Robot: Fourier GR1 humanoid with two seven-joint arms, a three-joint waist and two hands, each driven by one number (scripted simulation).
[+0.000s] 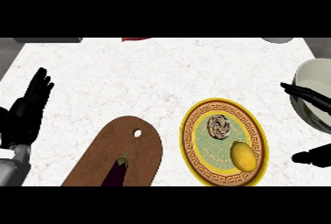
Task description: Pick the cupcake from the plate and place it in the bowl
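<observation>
The small brown-and-cream swirled cupcake [219,127] sits on the upper half of the round yellow-rimmed plate with a pale green centre [194,144], just above a yellow lemon [242,156] that shares the same plate, and nothing has been lifted yet, so the step in hand is judged to be the reach and grasp. The black right hand [310,98] is seen at the right edge with its fingers straight and spread, holding nothing; its upper fingers lie across the front of the pale cream bowl [317,72] and the thumb shows lower down, level with the lemon. The cupcake therefore lies to the left of this hand, across the plate's right rim, well short of contact. For the grasp to be done well, the hand is best brought leftward over the rim and lowered from above onto the cupcake, with fingers and thumb set on opposite sides of it, so that the lemon just below is not nudged and the plate is not shifted on the white speckled counter [129,78]. The bowl being close behind the hand, only a short carry back to the right is then needed. The black left hand [29,107] rests open, fingers up, at the left edge, near a brown wooden cutting board [129,148] on which a dark purple aubergine [115,175] lies.
</observation>
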